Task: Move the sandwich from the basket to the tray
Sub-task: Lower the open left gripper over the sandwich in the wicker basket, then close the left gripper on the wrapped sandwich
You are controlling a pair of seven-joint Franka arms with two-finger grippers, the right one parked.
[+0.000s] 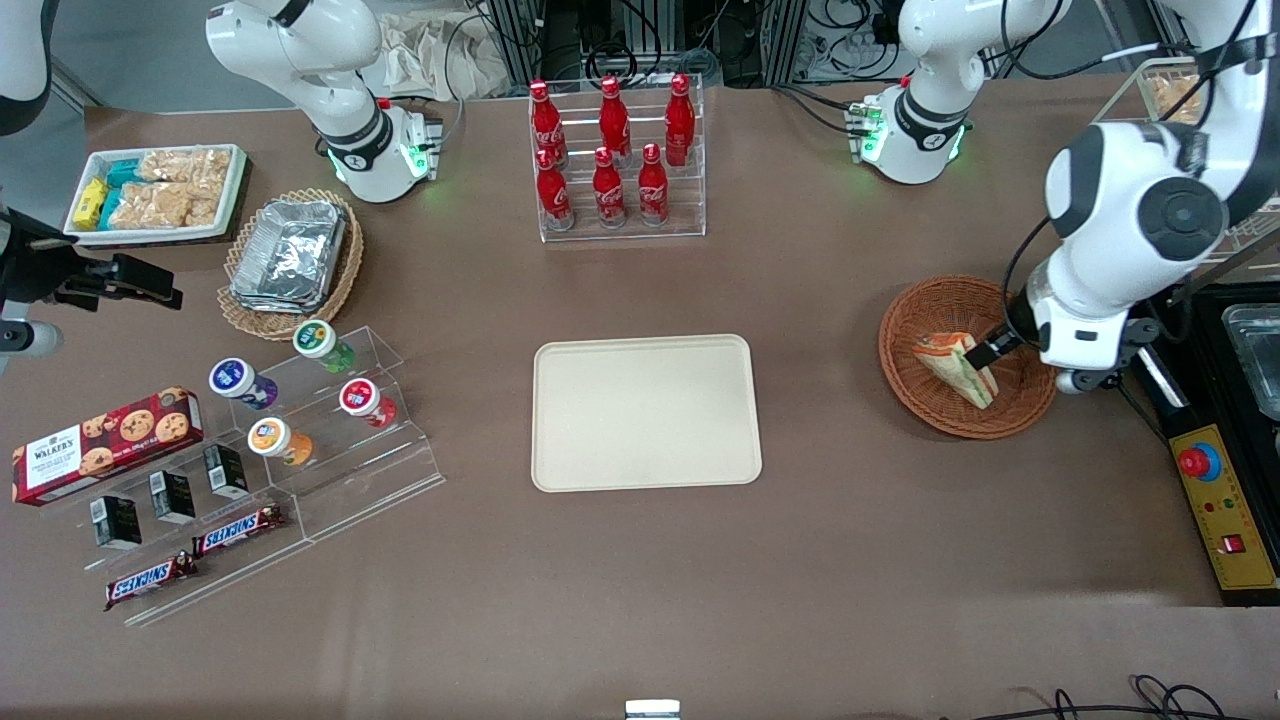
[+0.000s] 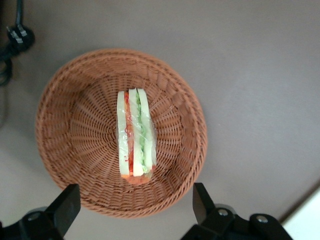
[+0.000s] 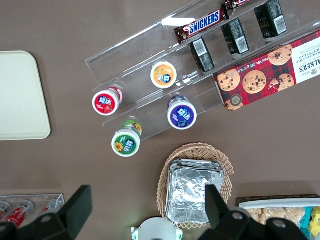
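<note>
While hovering above the basket (image 2: 75, 145), gripper (image 2: 135, 207) spread wide, fingers (image 2: 65, 207) clear of the rim and holding nothing. Directly below, sandwich (image 2: 135, 135) lying in the basket's middle: clear-wrapped wedge, white bread edges up, red and green filling stripes, orange at one end. Basket near the bench's working-arm end; tray (image 1: 645, 412) at the bench's centre, well apart.

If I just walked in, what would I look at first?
Probably the red cola bottles lined up in a clear rack, farther from the front camera than the bare cream tray in the middle of the table. Next, the white arm's gripper above the brown wicker basket at the working arm's end, jaws open over the sandwich inside.
</note>
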